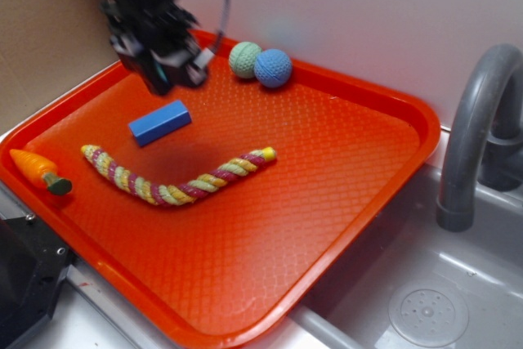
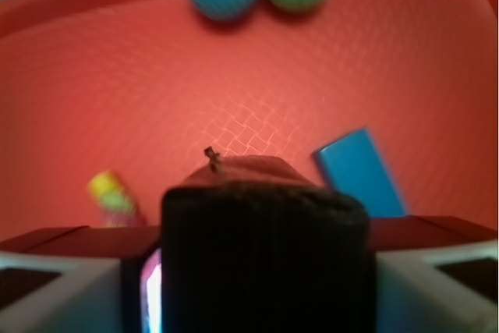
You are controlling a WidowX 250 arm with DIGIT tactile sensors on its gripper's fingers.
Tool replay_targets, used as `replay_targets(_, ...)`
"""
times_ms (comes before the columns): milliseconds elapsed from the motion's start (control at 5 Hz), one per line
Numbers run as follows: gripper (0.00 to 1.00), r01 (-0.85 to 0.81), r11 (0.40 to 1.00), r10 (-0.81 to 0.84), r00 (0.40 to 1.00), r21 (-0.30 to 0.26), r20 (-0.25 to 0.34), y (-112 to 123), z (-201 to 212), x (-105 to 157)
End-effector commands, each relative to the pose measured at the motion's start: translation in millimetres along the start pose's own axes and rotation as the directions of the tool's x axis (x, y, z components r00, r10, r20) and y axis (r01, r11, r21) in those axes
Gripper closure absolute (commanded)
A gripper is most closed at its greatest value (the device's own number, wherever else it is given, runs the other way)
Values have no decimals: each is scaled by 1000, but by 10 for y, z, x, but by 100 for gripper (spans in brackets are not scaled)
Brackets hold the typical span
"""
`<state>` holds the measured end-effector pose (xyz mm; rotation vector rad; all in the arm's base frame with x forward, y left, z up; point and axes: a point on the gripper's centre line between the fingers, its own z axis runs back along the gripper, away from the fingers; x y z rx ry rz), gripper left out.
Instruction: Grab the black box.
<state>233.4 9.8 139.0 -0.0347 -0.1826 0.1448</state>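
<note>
A: Where's the black box?

B: Clamped between the fingers, up in the air over the far-left corner of the red tray. The wrist view shows it filling the gap between them.

A: Its long axis?

B: Can't tell; it's too close and blurred.

A: What's nearby?

B: The blue block lies just below and toward the near side, the two balls by the far edge. Straight up looks like open room.

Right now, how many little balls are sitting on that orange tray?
2. The green ball and the blue ball sit touching each other at the far edge of the tray. No others show.
</note>
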Motion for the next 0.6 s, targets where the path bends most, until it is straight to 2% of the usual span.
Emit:
replay_targets(0,100,104,994,-101,992,-25,81,531,1188,16)
replay_targets(200,100,92,995,-94,994,45,52,487,1602,69)
replay_targets(400,100,109,993,-111,993,37,39,460,1496,40)
